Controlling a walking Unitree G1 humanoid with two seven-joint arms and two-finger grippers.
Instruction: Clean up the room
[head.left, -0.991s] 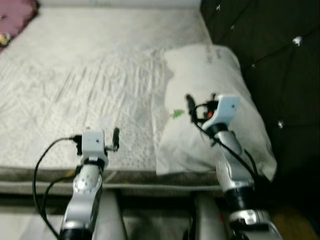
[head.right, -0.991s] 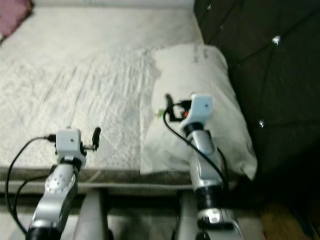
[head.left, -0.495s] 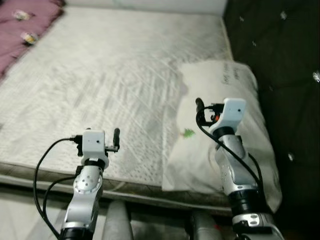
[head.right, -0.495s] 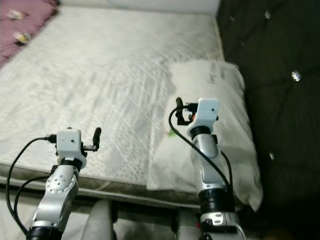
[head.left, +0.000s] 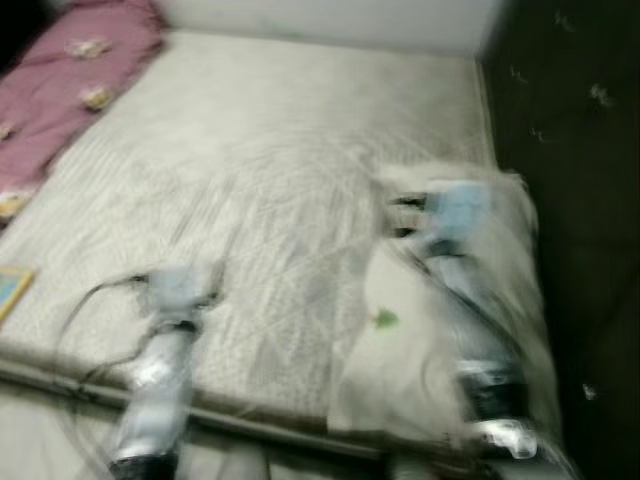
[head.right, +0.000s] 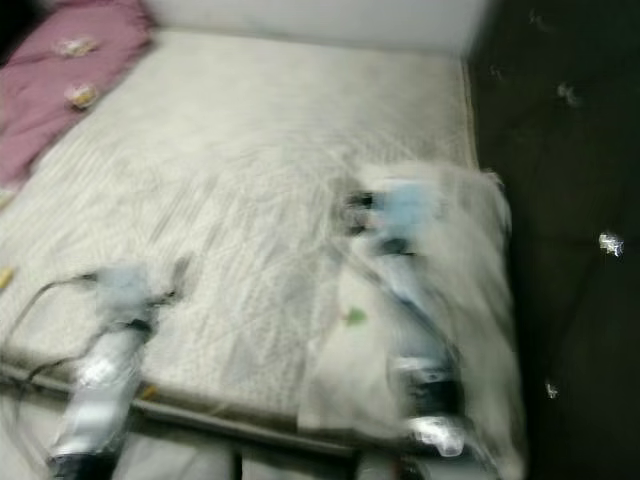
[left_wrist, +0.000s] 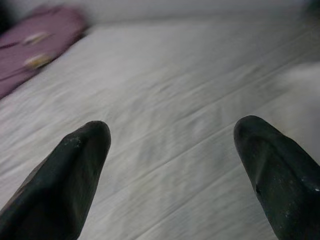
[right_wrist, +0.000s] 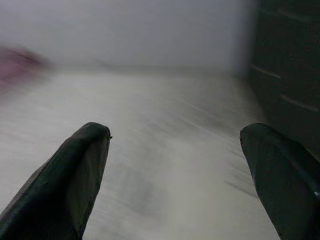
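Though the head views blur, one white pillow (head.left: 455, 330) by the dark headboard (head.left: 580, 200), one pink blanket (head.left: 75, 65) at the far left of the bed (head.left: 260, 170), left gripper (left_wrist: 172, 145) and right gripper (right_wrist: 175, 145) both spread, empty.

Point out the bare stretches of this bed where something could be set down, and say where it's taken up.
The widest bare stretch of the mattress runs from the pink blanket across to the white pillow. The pillow fills the side beside the dark headboard, under the right gripper. The left gripper, fingers apart, hangs over bare sheet near the front edge. The frames are blurred.
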